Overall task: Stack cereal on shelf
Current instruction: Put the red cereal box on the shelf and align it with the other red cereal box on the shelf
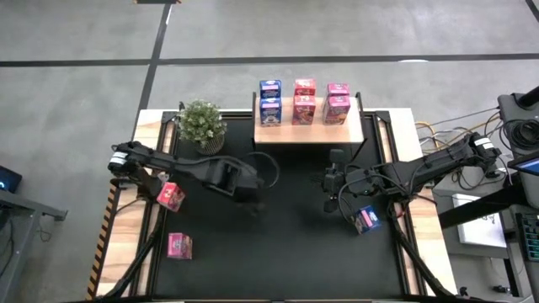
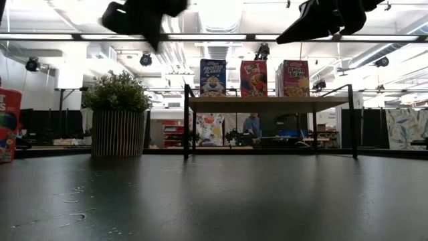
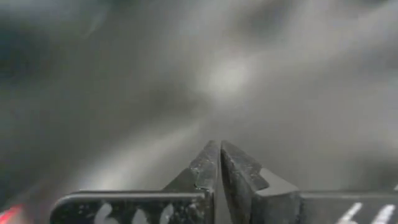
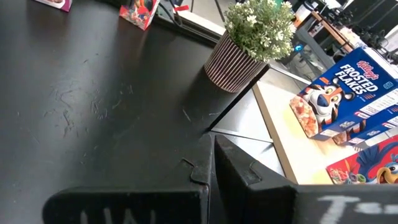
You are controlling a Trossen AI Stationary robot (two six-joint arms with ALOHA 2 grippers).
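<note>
on pale wooden shelf [image 1: 308,131], rectangular cardboard cereal [image 1: 304,101]

A: The left wrist view is a grey blur beyond the fingers [image 3: 239,177]; nothing there can be named.

B: In the low view, a red box [image 2: 9,125] is cut off at the edge, and both arms' tops too.
</note>
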